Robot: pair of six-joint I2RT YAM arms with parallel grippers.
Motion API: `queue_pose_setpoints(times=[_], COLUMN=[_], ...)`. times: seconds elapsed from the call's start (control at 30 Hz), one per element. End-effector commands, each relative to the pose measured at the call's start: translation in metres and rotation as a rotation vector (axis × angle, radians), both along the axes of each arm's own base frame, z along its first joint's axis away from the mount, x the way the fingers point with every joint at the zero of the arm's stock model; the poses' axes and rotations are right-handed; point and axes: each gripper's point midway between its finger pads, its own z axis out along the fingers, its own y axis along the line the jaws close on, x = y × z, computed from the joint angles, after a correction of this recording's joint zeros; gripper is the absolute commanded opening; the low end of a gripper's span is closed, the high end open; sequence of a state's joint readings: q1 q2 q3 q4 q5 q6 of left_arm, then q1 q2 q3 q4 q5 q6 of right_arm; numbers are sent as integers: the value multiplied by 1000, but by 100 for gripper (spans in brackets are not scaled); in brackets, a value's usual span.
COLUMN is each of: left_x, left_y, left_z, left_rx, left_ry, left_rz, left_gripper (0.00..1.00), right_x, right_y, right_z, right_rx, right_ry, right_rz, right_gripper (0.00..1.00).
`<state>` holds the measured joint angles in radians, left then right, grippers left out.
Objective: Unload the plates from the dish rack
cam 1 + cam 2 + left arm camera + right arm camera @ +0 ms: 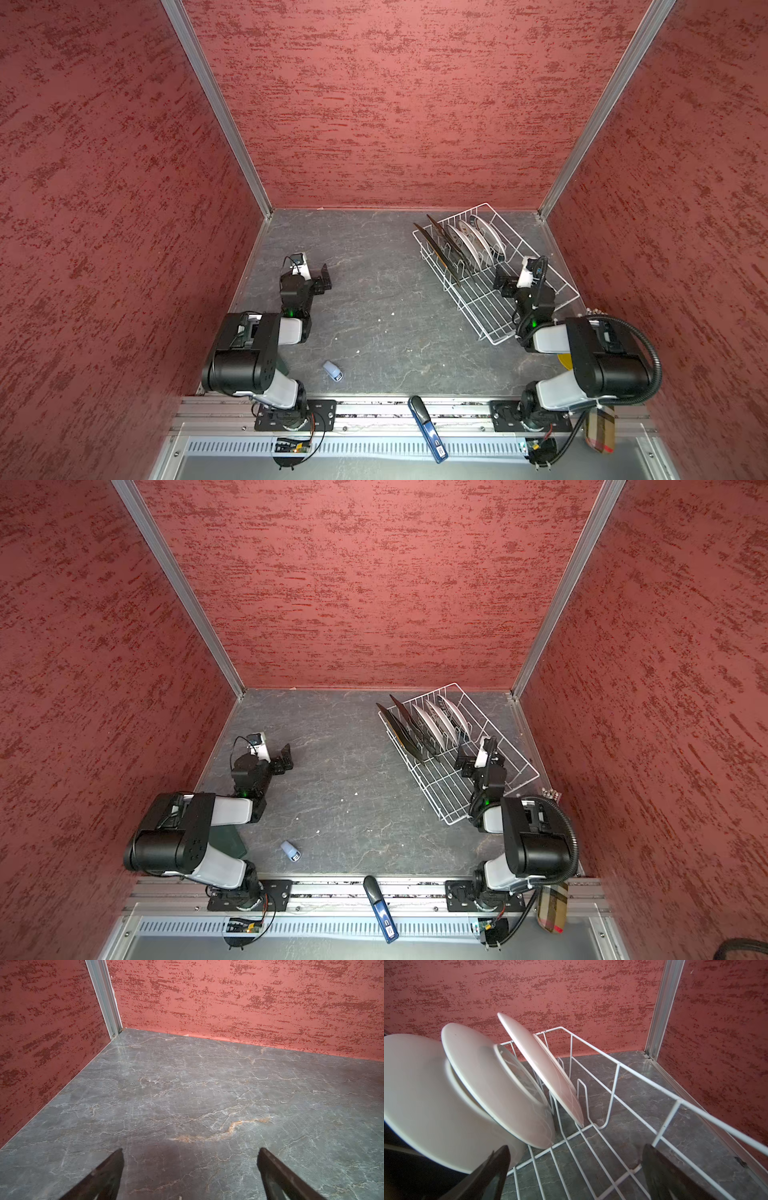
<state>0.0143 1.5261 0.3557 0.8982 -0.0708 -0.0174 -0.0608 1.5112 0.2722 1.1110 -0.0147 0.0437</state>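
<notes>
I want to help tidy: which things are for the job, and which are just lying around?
Job: white wire dish rack; three round white plates; two dark-looking round plates.
Lying about: small pale blue bottle; blue-and-black handled tool.

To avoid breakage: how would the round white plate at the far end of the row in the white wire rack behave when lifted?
The round white plate looks glossy, so probably stiff, slippery, breakable. It leans tilted in the white wire rack; a push may tip it. On edge, it could roll.
</notes>
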Motion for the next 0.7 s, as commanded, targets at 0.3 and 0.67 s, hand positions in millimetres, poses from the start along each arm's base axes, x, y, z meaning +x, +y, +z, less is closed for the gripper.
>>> queue_pose_setpoints(times=[0.3, 0.67], left_x=[4, 5], left_y=[0, 0], left_z=[6, 6], left_rx=[10, 7], left_ry=[-23, -22], left_rz=[0, -1], left_gripper=[99, 99], right_x=[3, 4], right_y=[2, -1], right_z=[2, 1], right_rx=[-38, -33], right_ry=[-21, -15], right_rz=[18, 1], right_gripper=[99, 99])
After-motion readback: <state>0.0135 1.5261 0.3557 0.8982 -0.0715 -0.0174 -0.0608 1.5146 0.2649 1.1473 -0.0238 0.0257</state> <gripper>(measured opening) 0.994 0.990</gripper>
